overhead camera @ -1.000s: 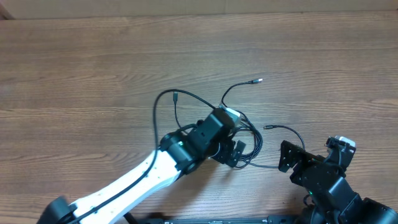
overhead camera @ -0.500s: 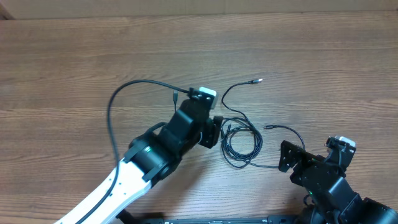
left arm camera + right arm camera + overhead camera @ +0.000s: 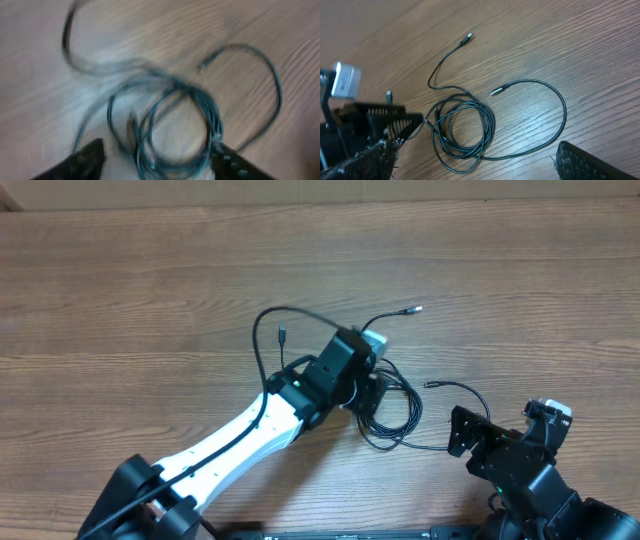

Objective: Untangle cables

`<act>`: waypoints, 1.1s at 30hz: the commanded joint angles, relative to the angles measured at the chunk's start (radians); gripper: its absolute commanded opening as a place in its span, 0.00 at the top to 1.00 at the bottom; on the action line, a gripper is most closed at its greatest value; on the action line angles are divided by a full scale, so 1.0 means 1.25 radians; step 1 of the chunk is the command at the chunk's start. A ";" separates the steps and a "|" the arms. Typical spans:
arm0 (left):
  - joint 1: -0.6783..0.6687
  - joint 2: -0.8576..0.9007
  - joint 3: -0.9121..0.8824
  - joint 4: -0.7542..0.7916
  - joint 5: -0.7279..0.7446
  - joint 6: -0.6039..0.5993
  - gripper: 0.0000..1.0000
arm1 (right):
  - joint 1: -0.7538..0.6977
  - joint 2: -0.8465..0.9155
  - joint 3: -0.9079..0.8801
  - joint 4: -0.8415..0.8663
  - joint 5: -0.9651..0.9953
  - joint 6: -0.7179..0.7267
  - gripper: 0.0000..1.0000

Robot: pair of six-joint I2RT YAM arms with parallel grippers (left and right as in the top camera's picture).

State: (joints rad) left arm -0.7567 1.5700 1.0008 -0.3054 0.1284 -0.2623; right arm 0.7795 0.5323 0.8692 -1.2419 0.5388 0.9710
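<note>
The cables (image 3: 491, 127) lie on the wooden table (image 3: 150, 300), right of centre and nearer the robot's side, mostly wound into a loose multi-turn coil w/ several ends straying out. One strand runs up and away from the coil to a silvery-white tip (image 3: 416, 308), lying alone on bare wood. A second end, a small plug (image 3: 432, 385), sits just right of the coil. Its cord sweeps out in a wide arc toward the right arm and curls back to the coil's near edge. A third plug (image 3: 283, 335) lies left of the coil, inside a thin loop that arches over the left arm's wrist area. The left claw (image 3: 157, 160) is over the coil's left part. In the wrist view its two fingers stand wide apart, i.e. open, w/ the coil turns showing btwn the tips. That view is blurred, so contact w/ any strand can't be told. The right claw (image 3: 505, 428) is off to the right near the table's front edge, well apart from the coil, fingers spread fully open w/ nothing held. The arc's far bend is the cable part nearest it.
</note>
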 commanded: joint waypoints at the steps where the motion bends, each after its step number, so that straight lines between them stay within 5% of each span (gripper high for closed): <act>1: 0.004 0.041 0.007 0.113 -0.031 0.171 0.25 | -0.002 -0.003 0.020 0.004 0.004 -0.003 0.00; 4: 0.004 0.092 0.007 0.170 -0.028 0.132 0.37 | -0.002 -0.003 0.020 0.004 0.004 -0.003 0.00; 5: 0.004 0.126 0.007 0.170 -0.029 0.041 0.14 | -0.002 -0.003 0.020 0.004 0.004 -0.003 0.00; 6: 0.005 0.143 0.007 0.169 -0.029 -0.026 0.10 | -0.002 -0.003 0.020 0.004 0.004 -0.003 0.00; 9: 0.007 0.183 0.007 0.180 -0.050 -0.165 0.13 | -0.002 -0.003 0.020 0.004 0.004 -0.003 0.00; 20: 0.009 0.301 0.007 0.360 -0.149 -0.263 0.20 | -0.002 -0.003 0.020 0.004 0.004 -0.003 0.00; 21: 0.012 0.317 0.007 0.421 -0.159 -0.263 0.37 | -0.002 -0.003 0.020 0.004 0.004 -0.003 0.00; 23: 0.019 0.317 0.008 0.463 -0.134 -0.263 0.96 | -0.002 -0.003 0.020 0.004 0.004 -0.003 0.00; 33: 0.117 0.107 0.014 0.441 0.112 -0.233 0.96 | -0.002 -0.003 0.020 0.004 0.004 -0.003 0.00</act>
State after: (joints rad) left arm -0.6662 1.8595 1.0004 0.2729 0.1287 -0.5735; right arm 0.7795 0.5323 0.8692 -1.2423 0.5385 0.9710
